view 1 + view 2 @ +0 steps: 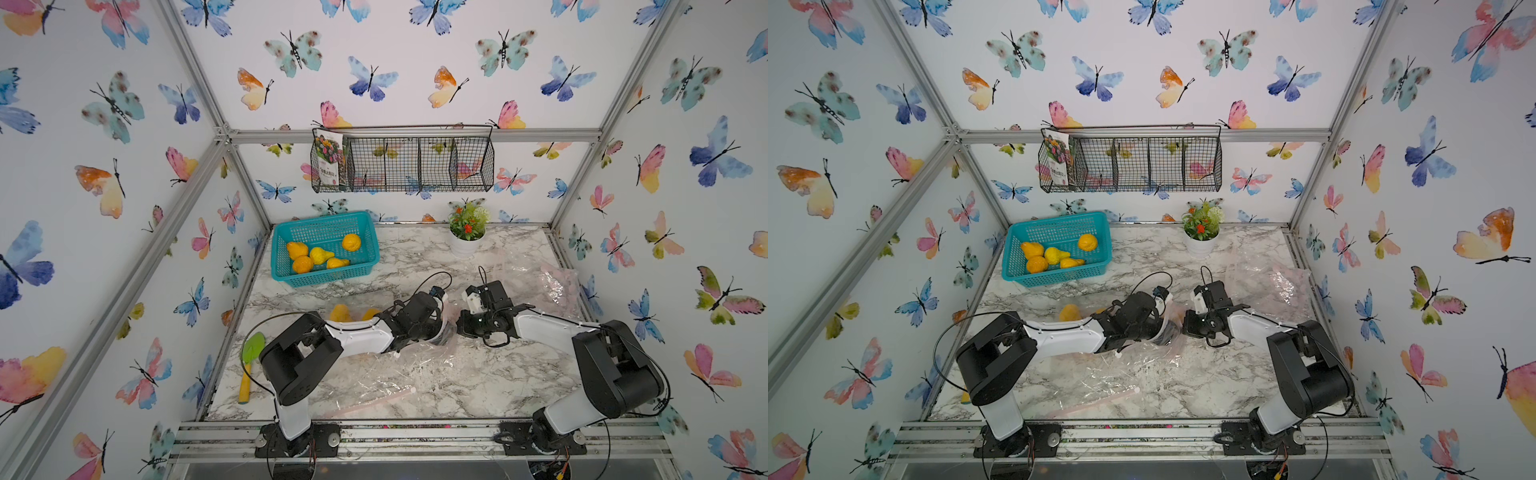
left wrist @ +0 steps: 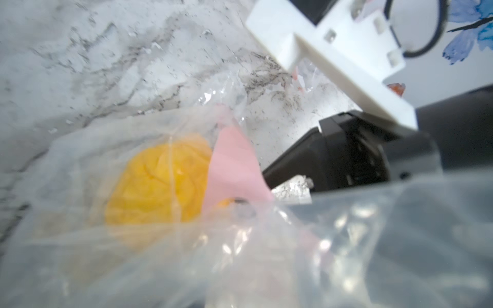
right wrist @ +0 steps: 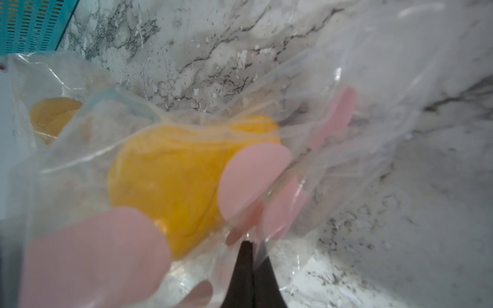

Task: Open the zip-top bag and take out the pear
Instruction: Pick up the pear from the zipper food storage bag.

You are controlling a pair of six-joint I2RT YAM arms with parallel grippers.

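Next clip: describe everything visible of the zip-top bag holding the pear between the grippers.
The zip-top bag is clear, glossy, crinkled film printed with pink dots. It lies slumped on the marble table between the two arms, a yellow pear inside. The right gripper is shut on a fold of its film. Whether its mouth is open cannot be told.

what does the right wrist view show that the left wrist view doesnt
Only right wrist: a corner of the teal basket, a second yellow fruit, and the right gripper shut on the zip-top bag. Only left wrist: the right arm's white bracket and the butterfly wall. Both: the yellow pear inside the clear, pink-patched bag, on the marble table.
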